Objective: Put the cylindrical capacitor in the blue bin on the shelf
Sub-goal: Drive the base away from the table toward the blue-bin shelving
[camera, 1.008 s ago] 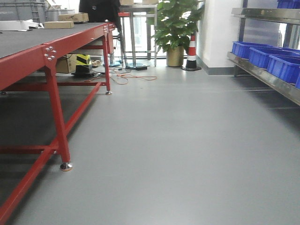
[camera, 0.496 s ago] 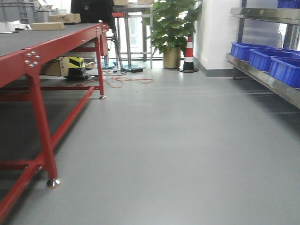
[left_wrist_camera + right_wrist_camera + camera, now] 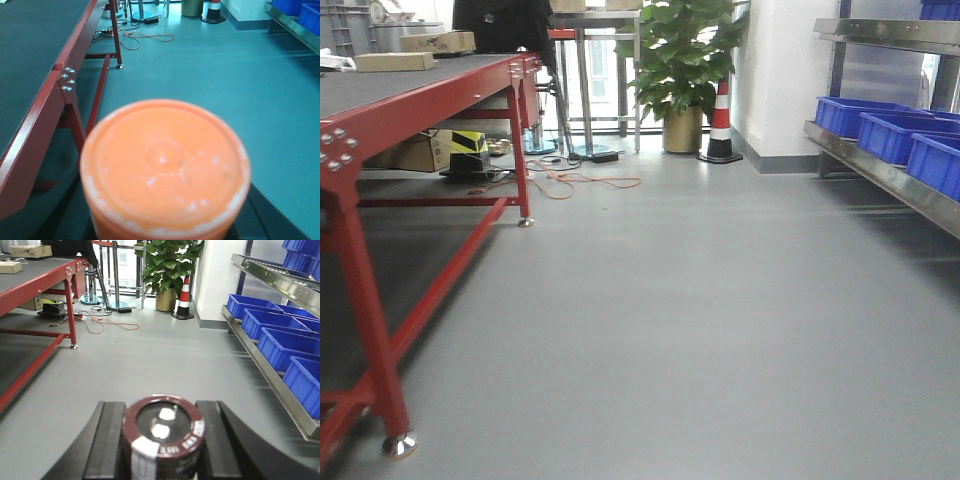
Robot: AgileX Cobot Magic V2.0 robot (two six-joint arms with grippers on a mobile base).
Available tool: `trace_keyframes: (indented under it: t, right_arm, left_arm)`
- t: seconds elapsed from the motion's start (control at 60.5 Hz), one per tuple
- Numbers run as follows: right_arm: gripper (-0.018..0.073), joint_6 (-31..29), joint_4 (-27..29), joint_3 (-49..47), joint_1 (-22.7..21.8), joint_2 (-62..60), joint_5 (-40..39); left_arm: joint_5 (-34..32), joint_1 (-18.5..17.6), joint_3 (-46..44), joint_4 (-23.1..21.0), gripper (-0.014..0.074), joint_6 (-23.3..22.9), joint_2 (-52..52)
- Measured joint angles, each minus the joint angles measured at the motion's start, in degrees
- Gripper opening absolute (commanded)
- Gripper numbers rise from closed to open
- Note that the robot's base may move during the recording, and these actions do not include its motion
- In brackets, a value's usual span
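The bench (image 3: pixel 410 95) runs along the left with boxes (image 3: pixel 395 62) on its far end, the shelf (image 3: pixel 880 170) lines the right carrying bins (image 3: pixel 895 135), open floor (image 3: pixel 700 320) lies between, and a plant (image 3: pixel 680 60) and cone (image 3: pixel 720 120) stand side by side behind.

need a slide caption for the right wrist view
Right hand grips the cylindrical capacitor, terminals up, with blue bins on the steel shelf to its right.
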Motion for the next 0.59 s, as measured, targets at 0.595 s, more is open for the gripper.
trace_keyframes:
  t: [0.595]
  right_arm:
    - [-0.0162,0.0,0.0,0.0,0.0,0.0,0.0]
  left_arm:
    - [0.0,0.0,0.0,0.0,-0.0111,0.0,0.0]
